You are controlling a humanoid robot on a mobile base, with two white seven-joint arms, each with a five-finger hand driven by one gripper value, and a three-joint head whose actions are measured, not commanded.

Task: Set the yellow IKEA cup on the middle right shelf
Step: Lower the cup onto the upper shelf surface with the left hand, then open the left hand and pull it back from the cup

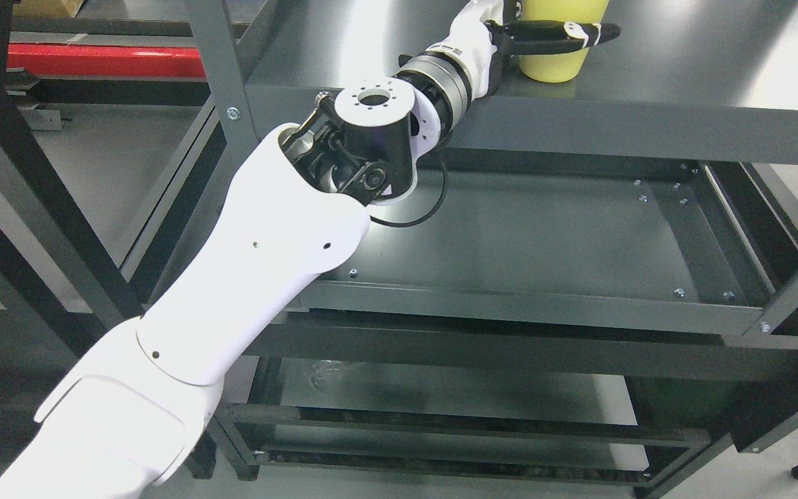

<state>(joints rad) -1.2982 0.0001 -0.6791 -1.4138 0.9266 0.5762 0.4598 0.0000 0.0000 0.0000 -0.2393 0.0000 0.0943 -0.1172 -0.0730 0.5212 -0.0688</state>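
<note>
A dark finger of the left hand lies across the front of the yellow IKEA cup, but the hand is open, so I judge the fingers not to be clamped on the cup, though the top of the hand is cut off by the picture's upper edge. The cup stands upright on the top shelf, close to its front edge and a little right of the shelf's middle; its bottom appears to touch the shelf surface. Behind the hand, the wrist and the white forearm reach up from the lower left corner of the picture, passing over the left post of the rack. The right arm is not visible. Under the top shelf I see 2 more dark shelves, the upper one bare on its right side, and I believe this is the middle shelf where the cup must go. What could go wrong: only 1 finger shows clearly, so the grip, once closed, may be weak and the smooth cup can slip or tip during lifting. Also, to come down, the cup must pass the front edge of the top shelf, and the elbow is near the post; a hit there could knock the cup from the hand.
</note>
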